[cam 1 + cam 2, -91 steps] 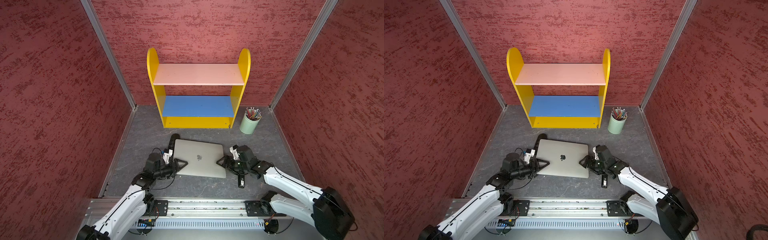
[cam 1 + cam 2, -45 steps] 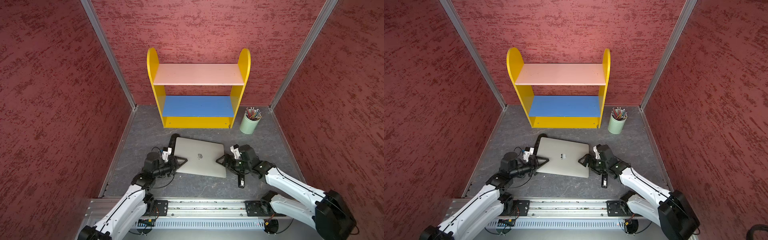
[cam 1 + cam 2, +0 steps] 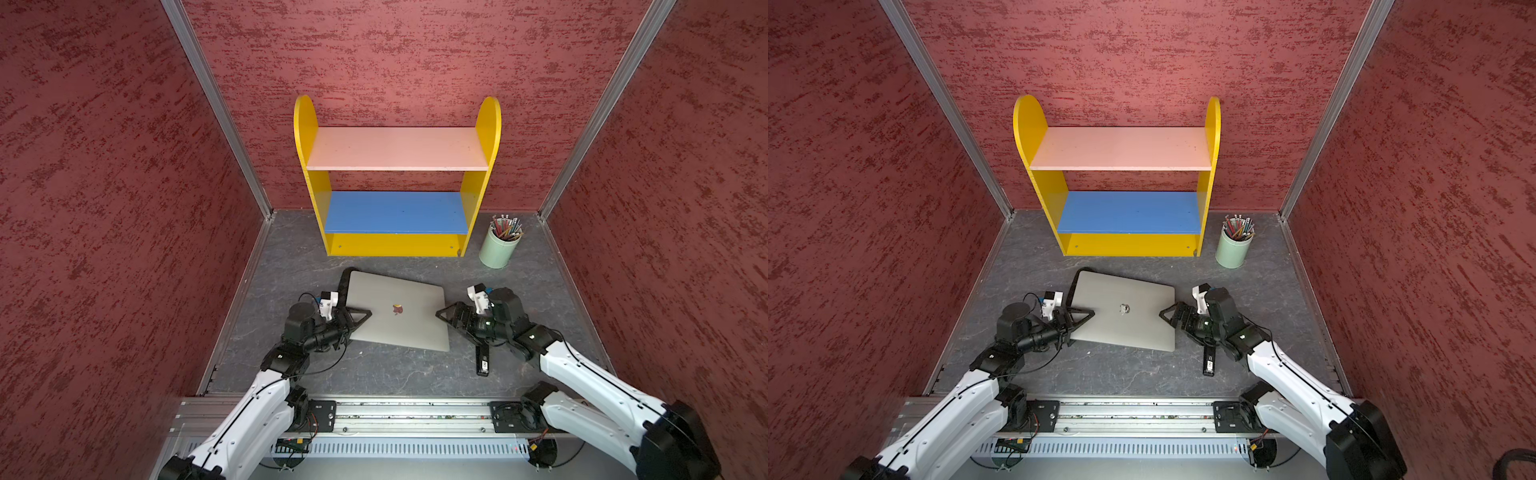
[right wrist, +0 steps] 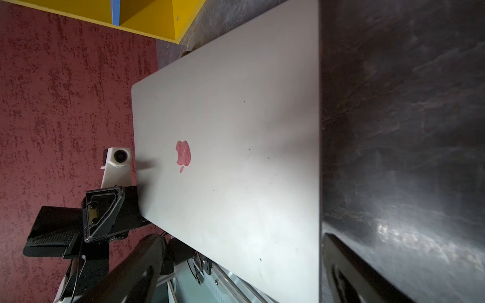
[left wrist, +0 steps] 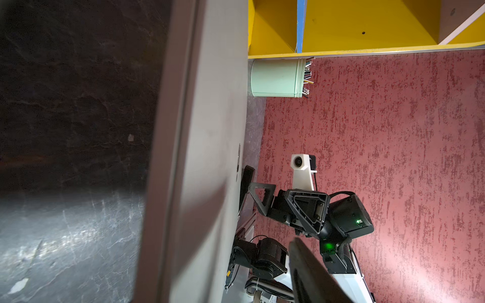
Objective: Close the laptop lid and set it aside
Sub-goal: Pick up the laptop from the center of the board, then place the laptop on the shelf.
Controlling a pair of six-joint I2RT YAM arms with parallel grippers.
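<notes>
Laptop (image 3: 399,328): lid (image 4: 236,183) shut, skewed before the shelf (image 3: 395,245), left edge up off the counter; a black case (image 3: 343,282) peeks out at its far left corner.
Left tool (image 3: 361,318): straddles the left edge, reaching over the lid; pinching or not, cannot tell.
Right tool (image 3: 442,318): spread wide just beside the right edge, holding nothing.
Risk: dragged from one side, the laptop could swing, slip or rock on the case; the right tool could knock the stapler (image 3: 482,361).
Count: one laptop, two tools, one case, one stapler, one shelf, one pencil cup (image 3: 498,249).
</notes>
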